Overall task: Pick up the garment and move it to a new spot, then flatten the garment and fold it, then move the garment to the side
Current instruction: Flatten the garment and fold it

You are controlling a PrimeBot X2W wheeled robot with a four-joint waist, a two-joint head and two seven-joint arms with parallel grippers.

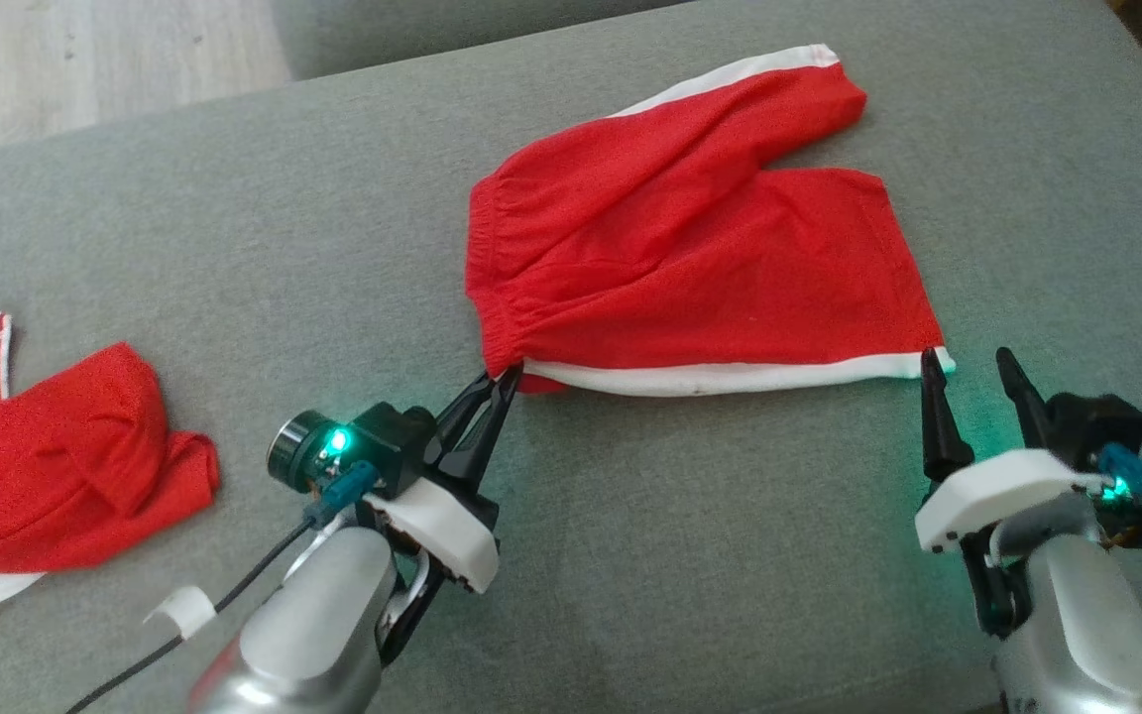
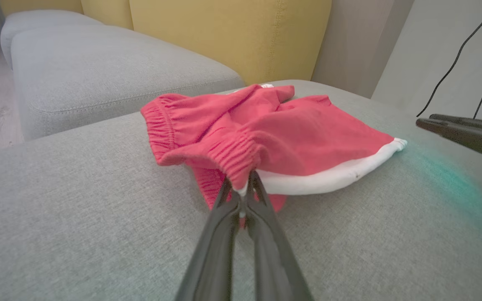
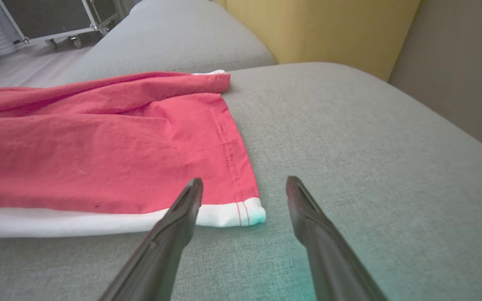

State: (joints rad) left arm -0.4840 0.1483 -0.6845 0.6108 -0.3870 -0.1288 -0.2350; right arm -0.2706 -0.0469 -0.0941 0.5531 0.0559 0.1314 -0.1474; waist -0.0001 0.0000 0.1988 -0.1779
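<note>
I note left gripper (image 1: pixel 504 379) clenched on red shorts (image 1: pixel 690 258) waistband corner; right gripper (image 1: pixel 968 359) released at hem corner; cushion (image 1: pixel 234 218) far side.

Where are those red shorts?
The red shorts lie spread on the grey cushion, centre-right in the head view; the left hand pinches their waistband corner, and the open right hand sits by the hem corner.

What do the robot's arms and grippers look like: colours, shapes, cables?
The left forearm and right forearm are rounded and silver-grey. The left gripper and right gripper each have a white plate, a black block with a green light, and two long black fingers tapering to points. A black cable follows the left forearm.
</note>
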